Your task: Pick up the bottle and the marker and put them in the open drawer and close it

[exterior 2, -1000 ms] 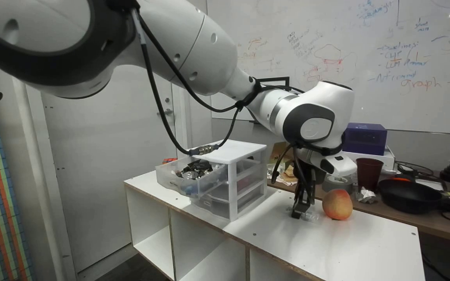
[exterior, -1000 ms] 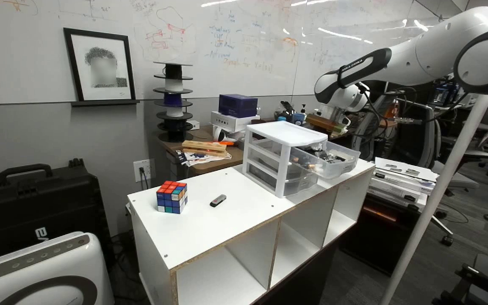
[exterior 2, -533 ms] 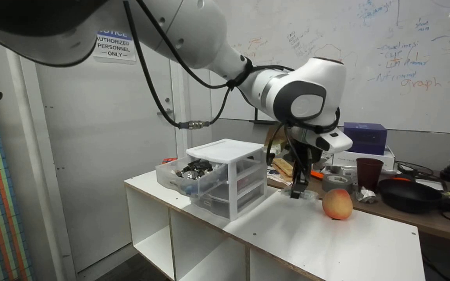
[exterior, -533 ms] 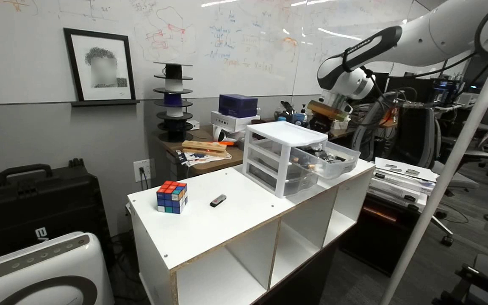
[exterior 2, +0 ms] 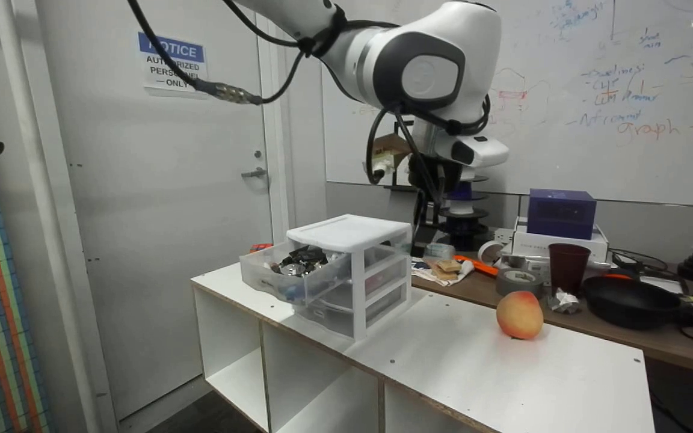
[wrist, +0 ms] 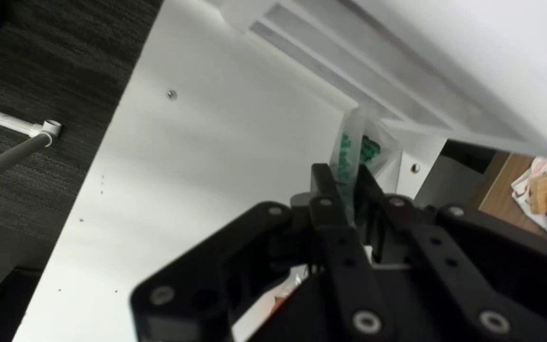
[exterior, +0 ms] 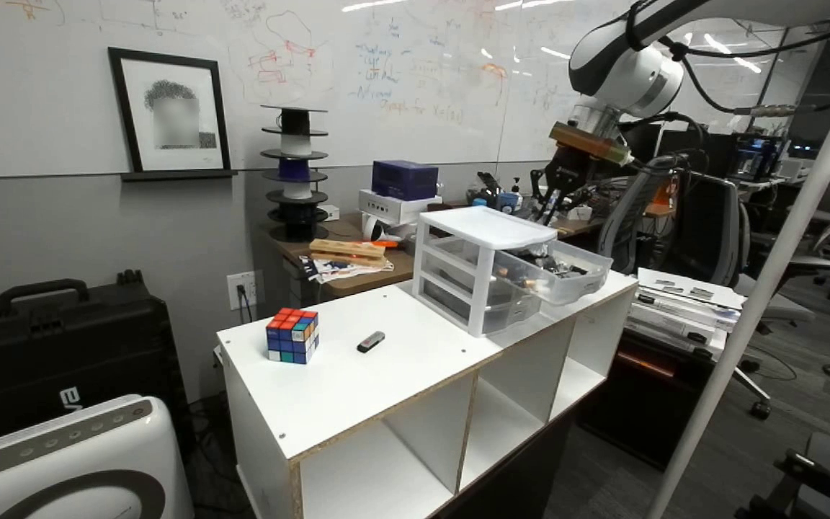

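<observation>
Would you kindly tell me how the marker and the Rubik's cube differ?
Shape: the marker is slim and lies flat, while the Rubik's cube is a block resting on one face.
Size: the marker is far smaller than the Rubik's cube.
Colour: the marker is mostly dark; the Rubik's cube shows red, blue, white and orange squares.
Both rest on the white shelf top, apart from each other.

Glare-streaked whiteboard (exterior: 386, 130), softly shadowed shelf (wrist: 197, 152), slightly blurred wrist view

I see free air over the three-tier drawer unit (exterior 2: 349, 233), but its frame (exterior 2: 358, 297) stands between gripper (wrist: 343, 183) and cluttered open top drawer (exterior 2: 268, 285).
</observation>
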{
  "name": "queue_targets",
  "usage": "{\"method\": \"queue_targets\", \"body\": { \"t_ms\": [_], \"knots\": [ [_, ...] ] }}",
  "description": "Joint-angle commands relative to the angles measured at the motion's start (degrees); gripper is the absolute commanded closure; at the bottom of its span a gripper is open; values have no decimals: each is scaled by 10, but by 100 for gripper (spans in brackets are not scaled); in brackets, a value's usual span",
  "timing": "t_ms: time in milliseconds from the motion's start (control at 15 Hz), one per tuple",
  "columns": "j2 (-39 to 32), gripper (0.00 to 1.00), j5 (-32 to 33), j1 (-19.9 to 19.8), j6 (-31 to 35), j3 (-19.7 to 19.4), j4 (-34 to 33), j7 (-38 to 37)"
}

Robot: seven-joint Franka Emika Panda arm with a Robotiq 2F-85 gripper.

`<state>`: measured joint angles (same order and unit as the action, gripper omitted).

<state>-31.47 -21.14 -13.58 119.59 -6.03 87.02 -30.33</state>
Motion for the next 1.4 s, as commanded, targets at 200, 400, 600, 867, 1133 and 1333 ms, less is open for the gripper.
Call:
{"method": "queue_targets", "body": {
  "t_ms": [200,400,600,867,1133,1333],
  "knots": [
    [194,97,44,48,-56,-1,227,118],
    [270,97,100,79,-65,5,313,140],
    [350,97,138,108,-60,24,394,129],
    [400,97,161,127,-21,54,432,93],
    [397,97,165,116,36,57,432,61],
    [356,97,130,108,54,41,409,90]
  ]
}}
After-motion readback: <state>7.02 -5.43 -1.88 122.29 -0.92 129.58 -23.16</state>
